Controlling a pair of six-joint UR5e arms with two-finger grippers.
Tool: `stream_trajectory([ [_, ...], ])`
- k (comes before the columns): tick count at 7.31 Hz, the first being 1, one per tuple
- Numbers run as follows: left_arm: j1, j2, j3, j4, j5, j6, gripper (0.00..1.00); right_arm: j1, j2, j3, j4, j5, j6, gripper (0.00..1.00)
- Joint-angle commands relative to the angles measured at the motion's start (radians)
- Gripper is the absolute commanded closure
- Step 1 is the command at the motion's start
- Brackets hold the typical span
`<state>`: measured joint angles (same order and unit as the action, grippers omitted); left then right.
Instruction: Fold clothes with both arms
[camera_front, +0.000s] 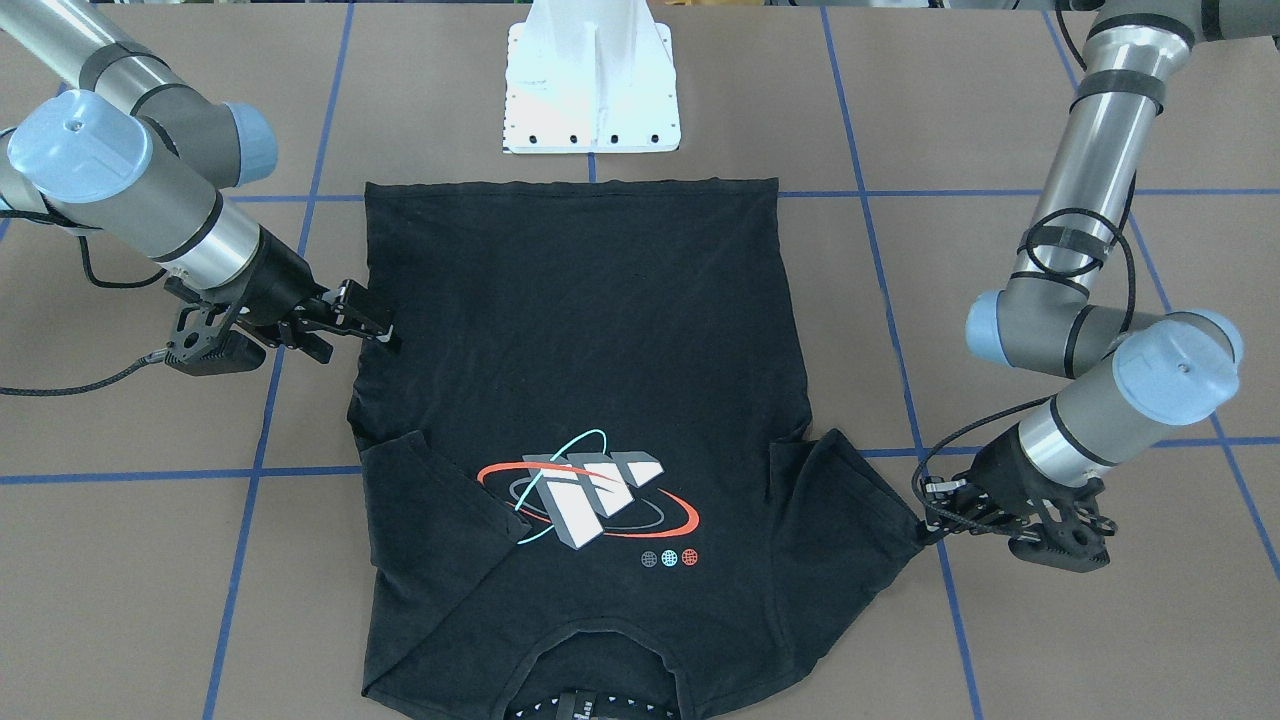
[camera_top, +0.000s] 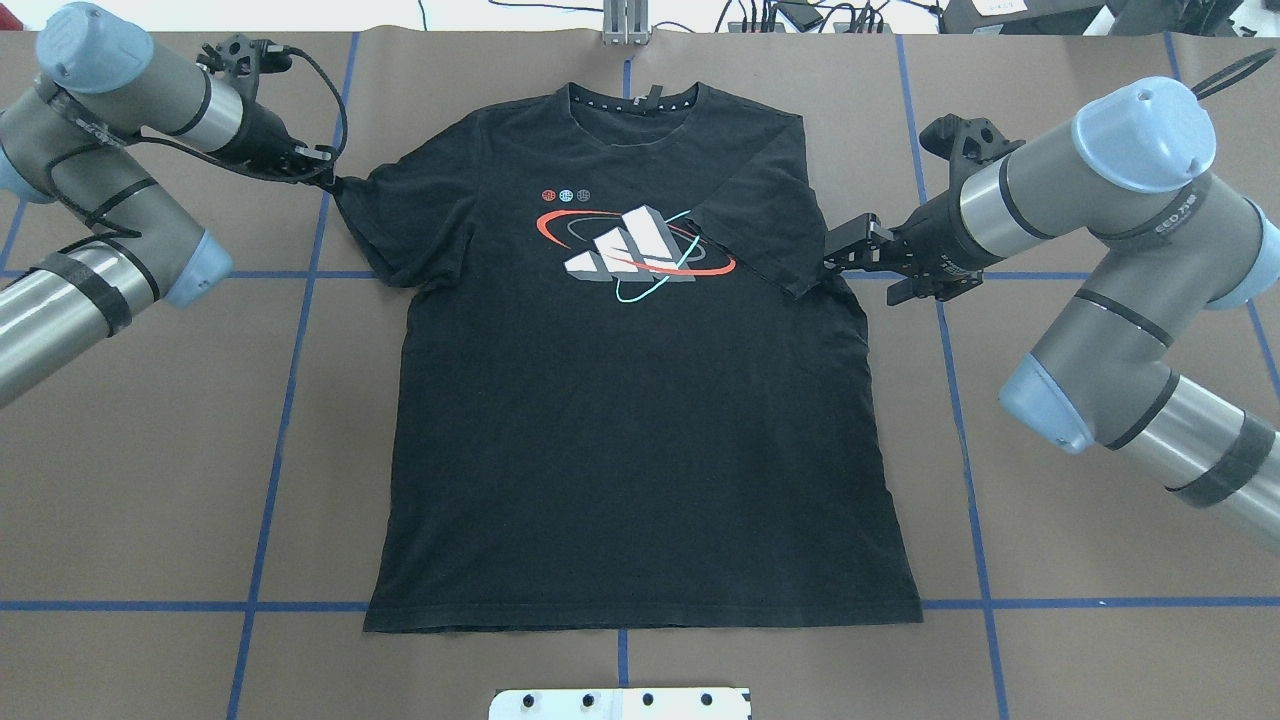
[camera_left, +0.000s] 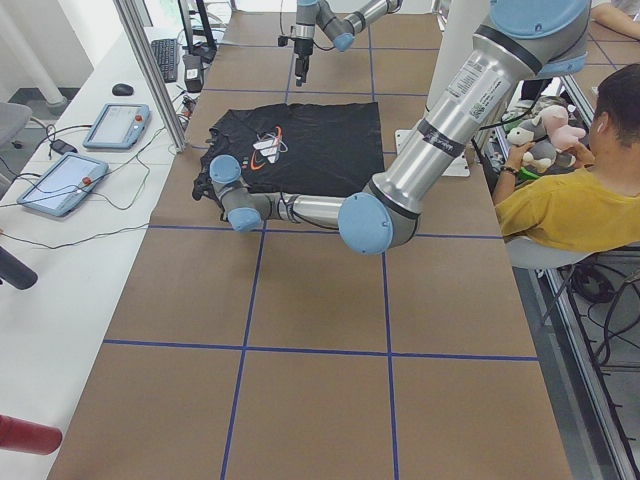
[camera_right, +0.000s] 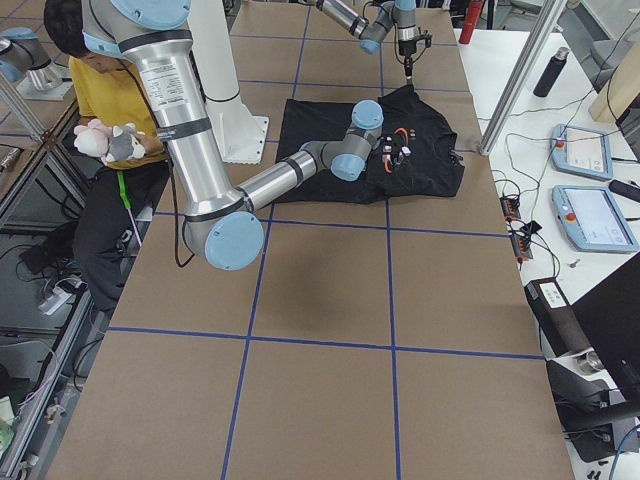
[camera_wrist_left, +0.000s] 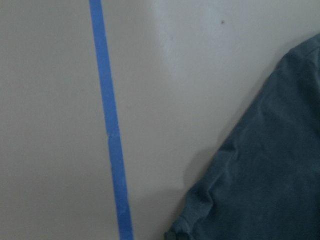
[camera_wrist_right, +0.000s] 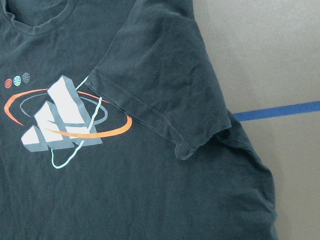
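Covering most of the view, the brown surface (camera_top: 1000, 450) is crossed by a grid of blue tape lines (camera_top: 270, 470). The black T-shirt (camera_top: 630, 430) lies flat in the middle of it, print side up. Its collar (camera_top: 635, 100) points away from the robot and its hem lies near the white base (camera_top: 620, 702).

The left arm (camera_top: 100, 200) and the right arm (camera_top: 1120, 250) reach in low from opposite sides.

The left fingers (camera_top: 322, 176) are closed on the tip of the left sleeve (camera_top: 385, 215), which is drawn out to a point over the surface. The right fingers (camera_top: 848, 245) stand apart at the shirt's side edge, just beside the right sleeve (camera_top: 760, 240). That sleeve is folded inward onto the chest, and its cuff overlaps one end of the red, teal and grey-white graphic (camera_top: 625, 250). Three small round marks (camera_top: 565, 196) sit just above the graphic, toward the collar.
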<state>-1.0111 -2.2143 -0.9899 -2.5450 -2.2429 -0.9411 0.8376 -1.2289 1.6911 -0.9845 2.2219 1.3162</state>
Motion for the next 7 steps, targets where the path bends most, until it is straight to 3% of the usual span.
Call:
stream_trajectory([
  [1, 0.006, -0.065, -0.062, 0.005, 0.000, -0.146, 1.00, -0.002, -0.003, -0.004, 0.001, 0.008, -0.002, 0.00],
  [3, 0.081, -0.174, -0.035, 0.008, 0.049, -0.272, 1.00, -0.008, -0.007, -0.014, 0.003, -0.001, -0.005, 0.00],
  [6, 0.147, -0.219, 0.033, -0.001, 0.202, -0.272, 1.00, -0.020, 0.005, -0.054, 0.007, -0.002, -0.011, 0.00],
  [7, 0.167, -0.219, 0.033, -0.003, 0.236, -0.272, 0.56, -0.020, 0.005, -0.057, 0.007, -0.002, -0.012, 0.00],
])
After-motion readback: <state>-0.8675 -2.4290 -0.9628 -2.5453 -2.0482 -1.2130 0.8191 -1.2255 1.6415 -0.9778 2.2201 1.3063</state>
